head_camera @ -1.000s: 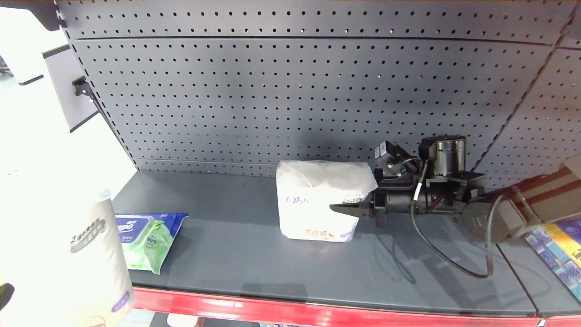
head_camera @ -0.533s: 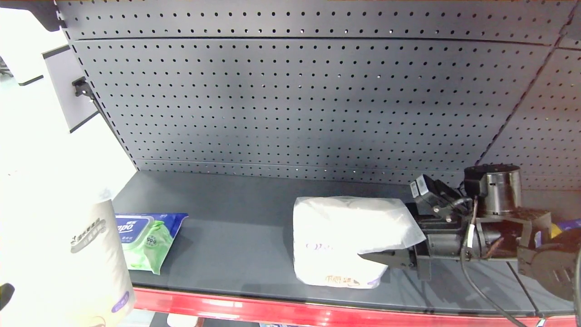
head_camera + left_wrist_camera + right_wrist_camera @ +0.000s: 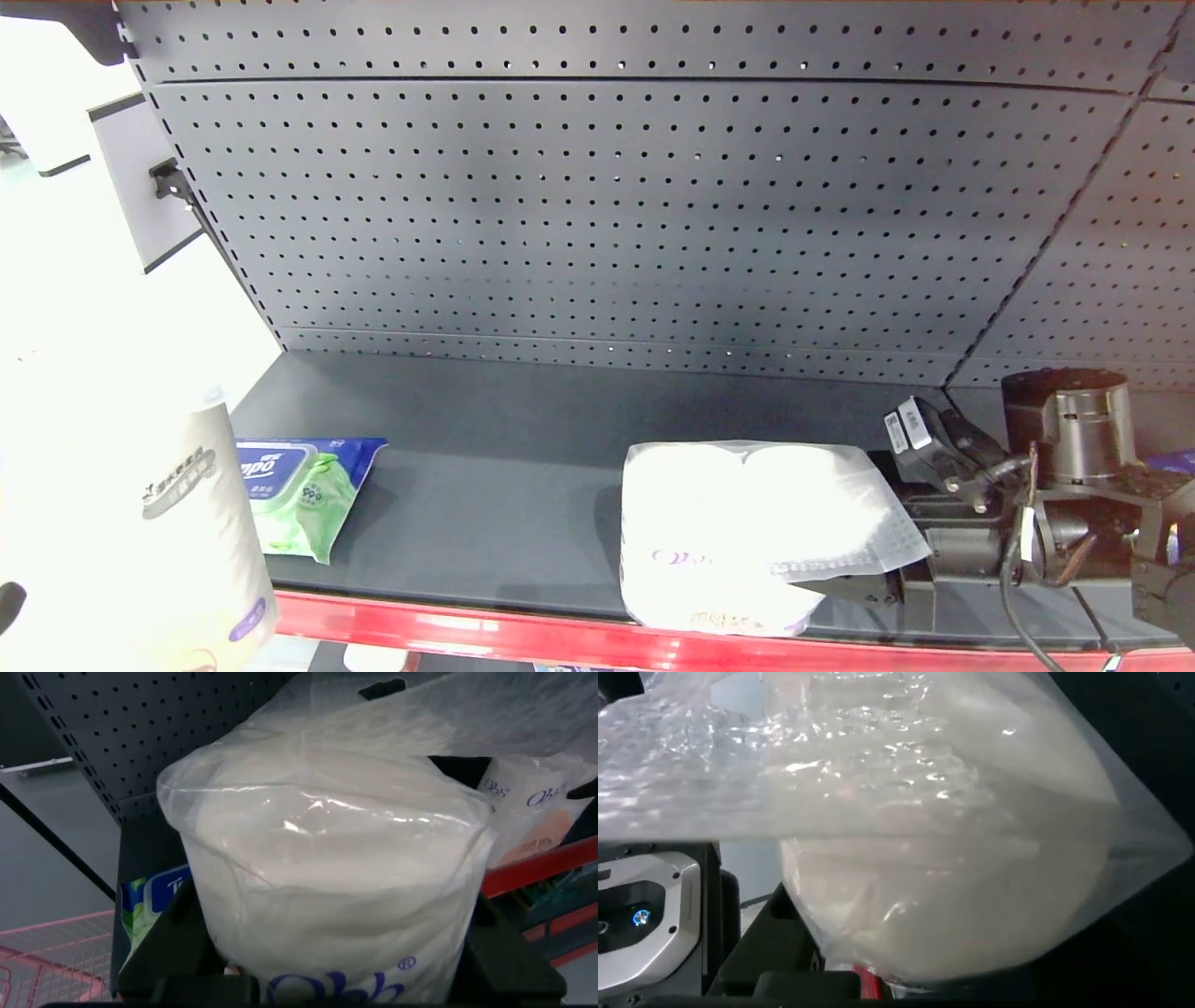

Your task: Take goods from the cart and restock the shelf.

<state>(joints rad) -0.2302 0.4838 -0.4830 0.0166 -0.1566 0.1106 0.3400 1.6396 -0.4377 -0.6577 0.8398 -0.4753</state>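
right gripper point(image 3: 843, 589) clamped on white tissue pack point(image 3: 738, 527) at near right edge of shelf point(image 3: 485, 485) | left gripper point(image 3: 327, 985) gripping roll pack point(image 3: 131, 541) at near left, beside shelf | wipes pack point(image 3: 301, 495) lies flat on shelf's left

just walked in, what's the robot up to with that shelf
It is restocking. The right gripper is shut on a white tissue pack at the front edge of the grey shelf, by its red lip. The left gripper holds a paper roll pack off the shelf's left end, not yet placed. A wet wipes pack lies flat on the shelf's left part.
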